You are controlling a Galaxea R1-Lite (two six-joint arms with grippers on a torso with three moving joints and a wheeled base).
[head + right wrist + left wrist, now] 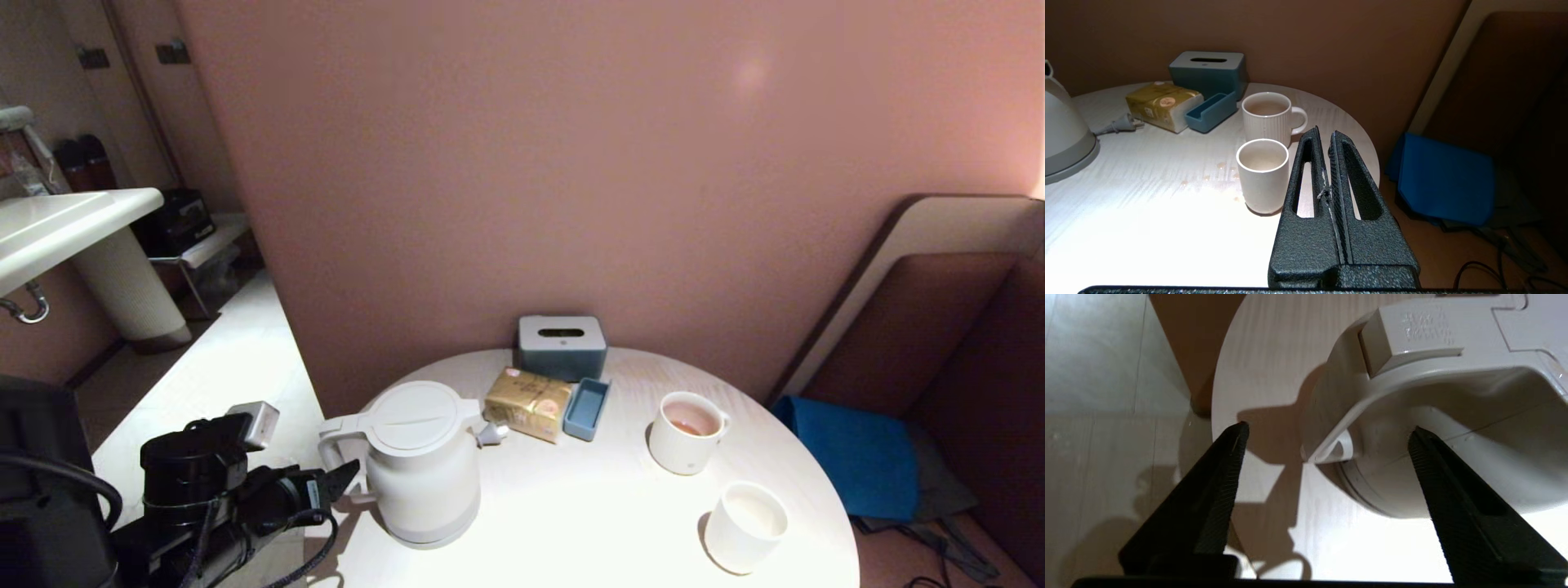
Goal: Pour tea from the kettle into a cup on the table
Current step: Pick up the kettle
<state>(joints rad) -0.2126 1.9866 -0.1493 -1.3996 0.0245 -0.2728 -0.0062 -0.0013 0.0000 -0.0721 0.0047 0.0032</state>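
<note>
The white kettle (420, 465) stands upright at the left of the round pale table (604, 523), lid on, its loop handle (1337, 420) facing my left gripper (341, 483). That gripper (1327, 430) is open just off the table's left edge; the handle's lower end lies between its spread fingers, touching neither. The plain white cup (744, 527) stands at the front right. My right gripper (1325, 132) is shut and empty beside the cup (1262, 179). Reddish tea (691, 425) shows in the handled mug (688, 433).
Behind the kettle lie its plug (492, 434), a yellow tissue pack (528, 403), a blue tray (586, 408) and a grey-blue tissue box (561, 347). Small tea drops (1220, 165) dot the table by the cup. A washbasin (65, 224) stands left, a blue cloth (849, 457) right.
</note>
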